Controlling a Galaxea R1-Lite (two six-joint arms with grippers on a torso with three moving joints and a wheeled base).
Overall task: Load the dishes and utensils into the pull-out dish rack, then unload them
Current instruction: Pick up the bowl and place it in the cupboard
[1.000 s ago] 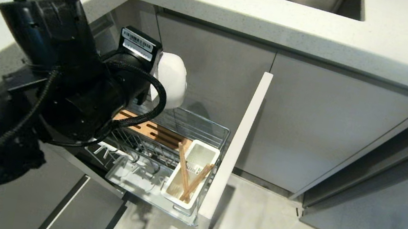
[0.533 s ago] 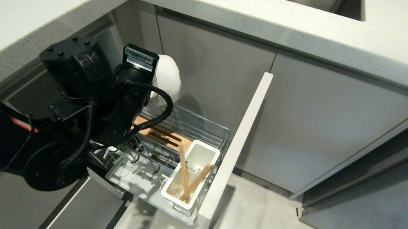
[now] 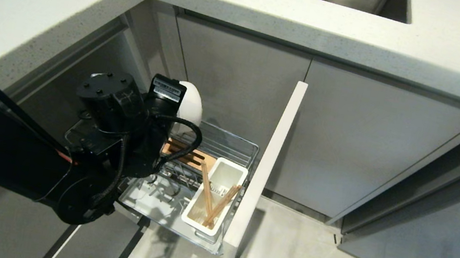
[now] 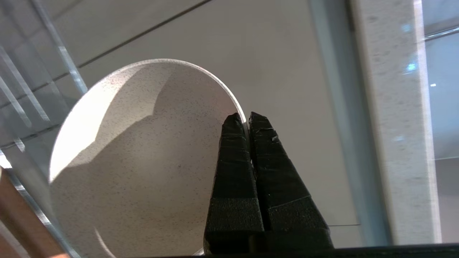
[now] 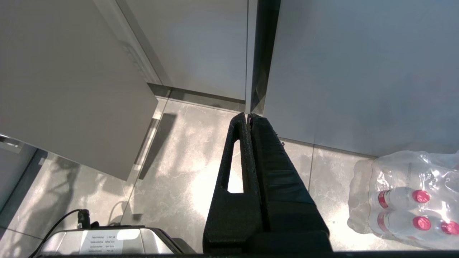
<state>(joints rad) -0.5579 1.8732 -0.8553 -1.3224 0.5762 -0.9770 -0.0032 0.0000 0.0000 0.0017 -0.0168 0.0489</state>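
While the left hand [image 4: 247, 120] grips the bowl [image 4: 143, 157] by its rim above the back of the dish rack [image 3: 227, 145], loading is under way — chopsticks [image 3: 213, 201] already stand in the utensil cup [image 3: 232, 171]. Next: lower the bowl on edge between the wires, then let go. Right hand [image 5: 248, 118] hangs pressed together, empty, over the floor.

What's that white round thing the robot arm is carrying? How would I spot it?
Look under the stone counter at the pulled-out wire dish rack. Just above its rear end, the black left gripper pinches the rim of a small off-white bowl, held on edge. Unlike the square white utensil cup holding wooden chopsticks, it is round, smooth and held in the air.
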